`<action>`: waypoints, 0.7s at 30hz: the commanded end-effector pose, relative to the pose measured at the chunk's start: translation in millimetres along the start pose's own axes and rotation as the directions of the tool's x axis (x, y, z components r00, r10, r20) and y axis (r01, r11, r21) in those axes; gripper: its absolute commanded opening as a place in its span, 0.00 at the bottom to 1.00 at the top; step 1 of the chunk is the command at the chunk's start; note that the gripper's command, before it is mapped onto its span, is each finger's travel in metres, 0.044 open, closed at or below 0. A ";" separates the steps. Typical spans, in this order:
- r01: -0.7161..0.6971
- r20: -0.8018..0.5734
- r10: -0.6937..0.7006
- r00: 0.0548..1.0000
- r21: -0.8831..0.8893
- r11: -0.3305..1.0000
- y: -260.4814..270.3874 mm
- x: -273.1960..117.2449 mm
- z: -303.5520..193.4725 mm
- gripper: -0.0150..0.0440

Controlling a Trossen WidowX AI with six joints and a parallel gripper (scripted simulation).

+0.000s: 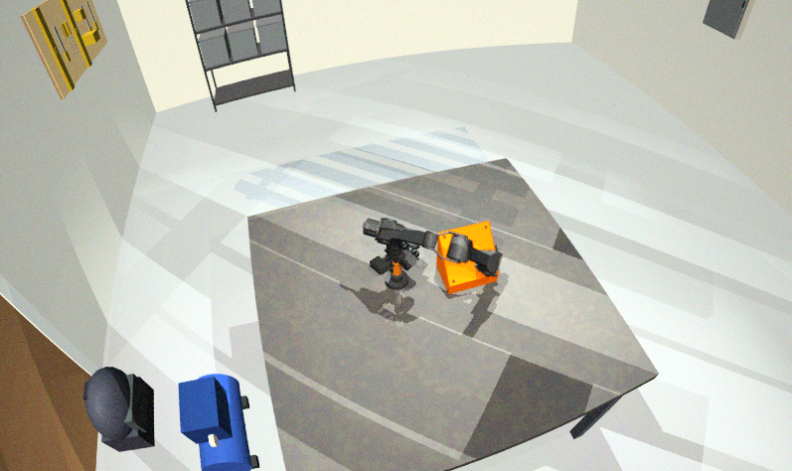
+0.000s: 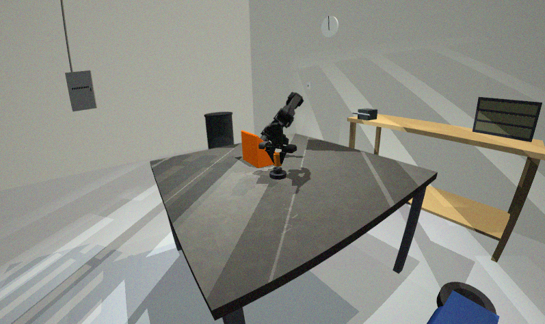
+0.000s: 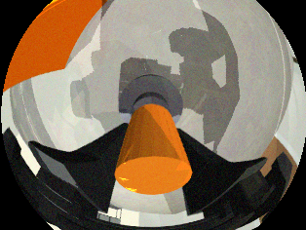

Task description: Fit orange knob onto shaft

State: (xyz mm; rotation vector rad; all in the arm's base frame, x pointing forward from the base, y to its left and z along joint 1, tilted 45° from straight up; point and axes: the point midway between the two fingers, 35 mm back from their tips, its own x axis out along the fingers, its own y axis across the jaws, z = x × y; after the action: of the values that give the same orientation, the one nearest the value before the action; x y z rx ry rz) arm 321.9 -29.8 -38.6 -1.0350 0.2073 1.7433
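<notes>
Arm: matte black, chunky blocky segments; pincer (image 1: 396, 267) (image 2: 277, 160) (image 3: 151, 130): black; fingers: broad, tapering
</notes>
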 end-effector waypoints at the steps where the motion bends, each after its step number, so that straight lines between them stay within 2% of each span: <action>1: 0.004 0.000 -0.004 1.000 -0.006 1.000 -1.2 -3.7 0.3 0.25; 4: 0.004 0.000 -0.004 1.000 -0.032 0.999 -1.3 -4.1 0.1 0.25; 9: 0.003 0.000 -0.004 1.000 -0.203 0.979 -0.6 -3.4 -0.9 0.25; 21: 0.003 0.000 -0.004 1.000 -0.213 0.977 -0.5 0.8 -0.2 0.25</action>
State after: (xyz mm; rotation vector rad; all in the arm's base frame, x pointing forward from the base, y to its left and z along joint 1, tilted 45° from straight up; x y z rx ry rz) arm 321.8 -30.1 -38.8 -1.1813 0.0283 1.7915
